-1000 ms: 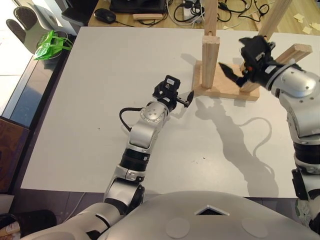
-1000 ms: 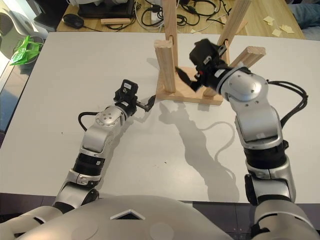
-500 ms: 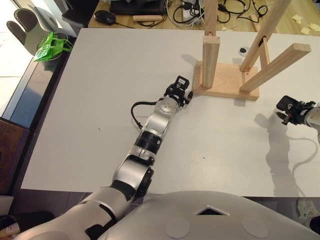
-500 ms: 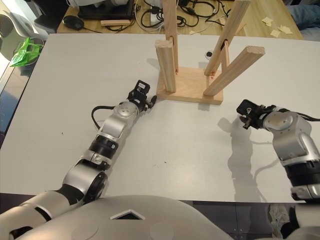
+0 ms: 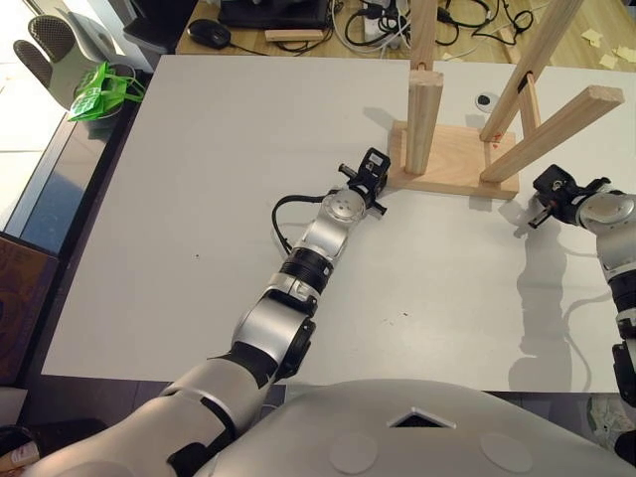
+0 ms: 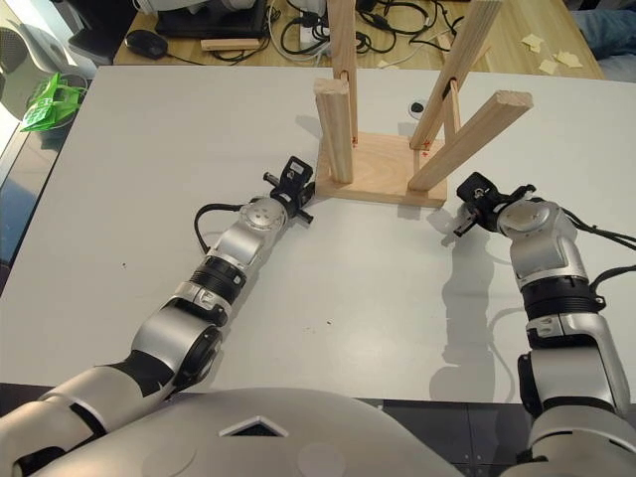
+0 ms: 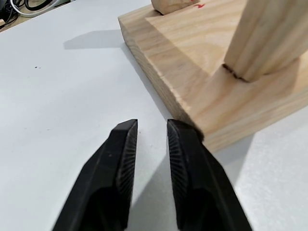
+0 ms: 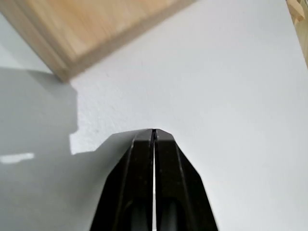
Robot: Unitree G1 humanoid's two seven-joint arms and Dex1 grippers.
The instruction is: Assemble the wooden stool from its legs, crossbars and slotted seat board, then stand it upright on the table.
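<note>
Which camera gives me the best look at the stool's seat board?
The left eye view: the whole seat board lies flat on the table with legs pointing up. The right eye view matches. The left wrist view shows one corner close up; the right wrist view, another corner.

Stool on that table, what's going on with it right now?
The stool stands upside down, its board flat on the table, legs pointing up. The left jaws, slightly open and empty, sit low at the board's near left corner. The right jaws, shut and empty, hover by its near right corner. It has not yet been turned upright.
</note>
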